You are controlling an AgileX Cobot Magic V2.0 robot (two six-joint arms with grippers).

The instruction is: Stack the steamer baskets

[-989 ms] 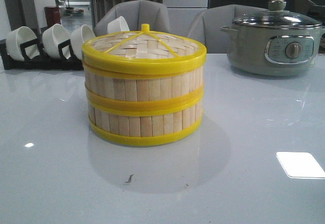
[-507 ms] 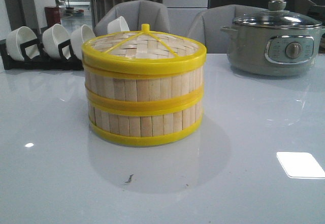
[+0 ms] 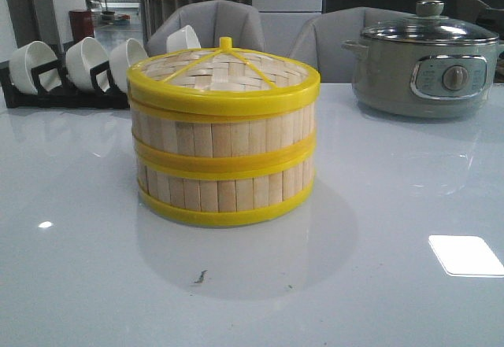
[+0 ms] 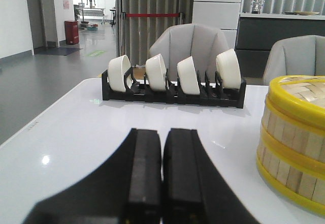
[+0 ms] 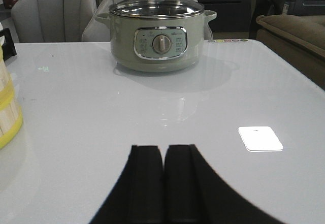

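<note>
**Stacked steamer baskets at table centre**

The two steamer baskets (image 3: 224, 158) are shown stacked one upon the other in the middle of the white table (image 3: 394, 300), capped by the woven lid (image 3: 224, 71). Behind them, a bowl rack (image 3: 67, 75) is seen at the left and an electric pot (image 3: 425, 60) at the right. The left gripper (image 4: 162, 176) and right gripper (image 5: 163, 181) are each closed on nothing, fingers pressed together, clear of the stack.
</note>
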